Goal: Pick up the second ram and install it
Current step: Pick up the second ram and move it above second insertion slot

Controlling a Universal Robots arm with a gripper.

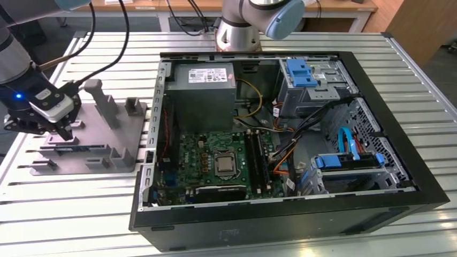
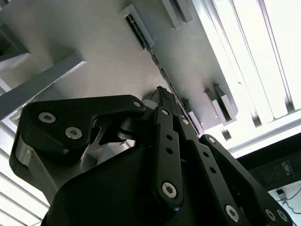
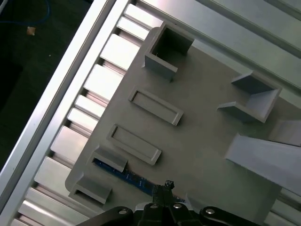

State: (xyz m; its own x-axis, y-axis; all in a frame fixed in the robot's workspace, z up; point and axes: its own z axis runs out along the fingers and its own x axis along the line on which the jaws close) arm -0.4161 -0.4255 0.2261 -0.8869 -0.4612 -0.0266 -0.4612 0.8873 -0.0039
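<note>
On the grey tray (image 1: 132, 136), at the exterior view's left, the second ram (image 1: 74, 148) stands on its long edge, a thin blue stick seated low among the tray's holders. In the first wrist view the second ram (image 3: 123, 173) shows as a blue strip on the tray's flat grey surface (image 3: 202, 141). One end is tucked by two small brackets (image 3: 109, 159) near the tray's corner, and the other end passes under the gripper (image 3: 167, 186) (that end is hidden behind the black fingers). The gripper hovers above the stick. Its fingers are drawn narrow, with the board's upper edge free below them, and the stick's visible end lies down in the brackets. In the second wrist view the black finger links converge, and beyond their tips runs the dark, edge-on line of the second ram (image 2: 165, 77). Beside the stick on the tray lie two rectangular frames (image 3: 155, 107), and farther off stand upright pegs (image 1: 106, 107). In the exterior view the gripper (image 1: 66, 134) hangs over the tray's side away from the case. The tray rests on the slatted table (image 1: 71, 203), just beside the open computer case (image 1: 400, 160). The case's green motherboard (image 1: 203, 155) lies well apart from the gripper.
</note>
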